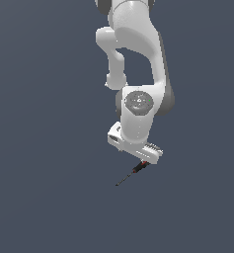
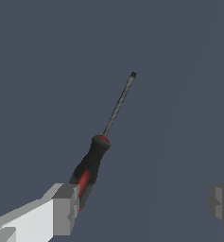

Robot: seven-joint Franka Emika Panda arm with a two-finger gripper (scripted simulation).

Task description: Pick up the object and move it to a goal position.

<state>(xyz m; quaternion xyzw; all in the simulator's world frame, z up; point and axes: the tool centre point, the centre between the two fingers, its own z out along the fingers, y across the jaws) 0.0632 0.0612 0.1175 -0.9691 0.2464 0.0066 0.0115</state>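
The object is a small screwdriver with a red-and-black handle (image 2: 89, 174) and a thin dark shaft (image 2: 118, 105). In the exterior view the screwdriver (image 1: 137, 169) lies just under the white gripper (image 1: 144, 159), its shaft pointing toward the exterior view's lower left. In the wrist view the gripper (image 2: 144, 205) is open, with its fingers far apart. The handle's rear end sits close against one grey fingertip (image 2: 66, 208). The other fingertip (image 2: 221, 202) is well away from it. I cannot tell whether the near fingertip touches the handle.
The white arm (image 1: 138, 59) reaches down from the top of the exterior view. A plain dark grey-blue surface (image 1: 49, 188) fills the rest of both views, with no other objects showing.
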